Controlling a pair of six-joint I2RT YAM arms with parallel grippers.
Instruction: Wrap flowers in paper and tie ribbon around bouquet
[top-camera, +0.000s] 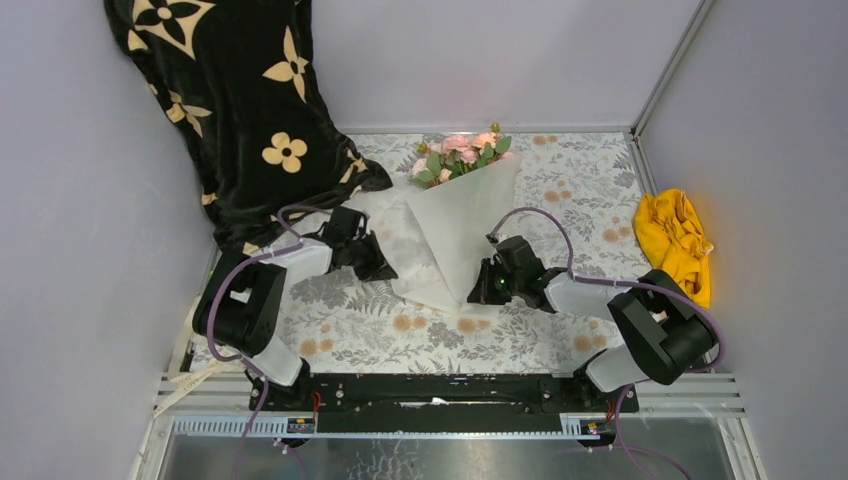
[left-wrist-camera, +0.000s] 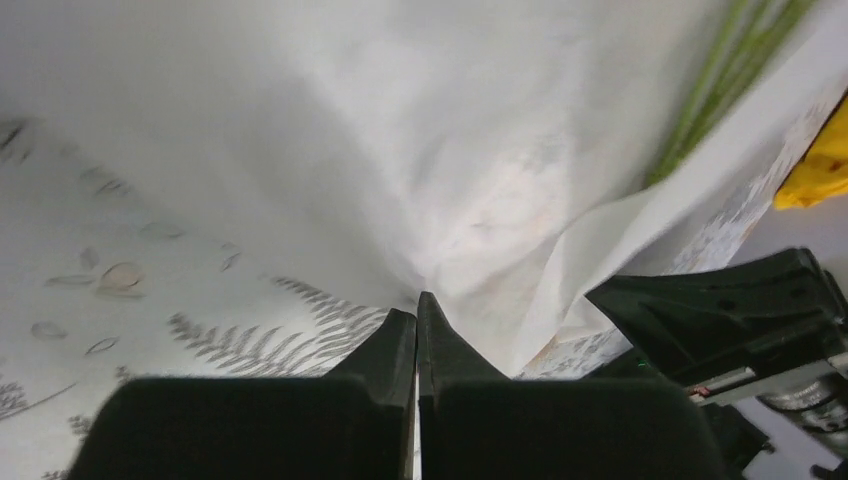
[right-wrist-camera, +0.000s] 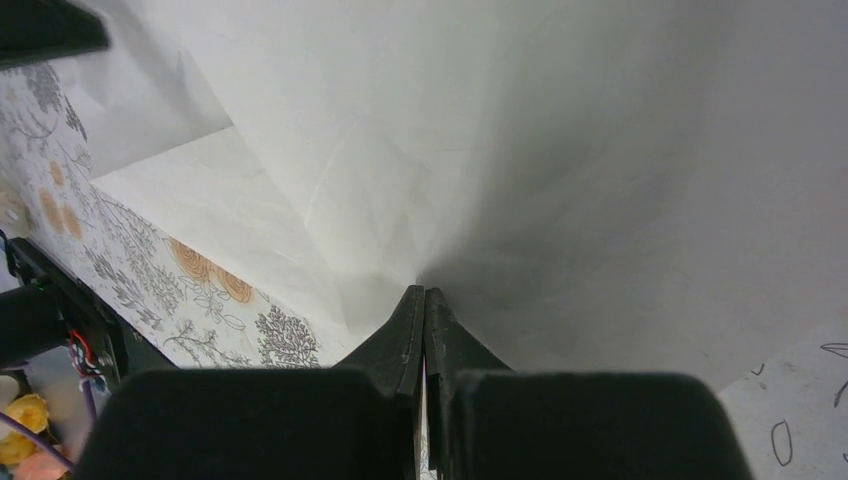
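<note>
The flowers (top-camera: 460, 155) lie at the back of the table, pink heads pointing away, their green stems (left-wrist-camera: 700, 100) under the paper (top-camera: 450, 235). The white sheet is folded over them into a rough cone. My left gripper (top-camera: 375, 262) is at the sheet's left edge, and the left wrist view shows it shut (left-wrist-camera: 418, 300) with the paper (left-wrist-camera: 400, 150) puckering into its tips. At the cone's near right edge, my right gripper (top-camera: 478, 290) is also shut (right-wrist-camera: 422, 295), pinching a fold of paper (right-wrist-camera: 500, 150). A cream strip, apparently the ribbon (top-camera: 200, 380), lies off the near left corner.
A black cloth with cream flower prints (top-camera: 240, 100) hangs over the back left corner onto the table. A crumpled yellow cloth (top-camera: 675, 240) lies at the right edge. The leaf-patterned tablecloth (top-camera: 400, 335) covers the table. Walls close in on three sides.
</note>
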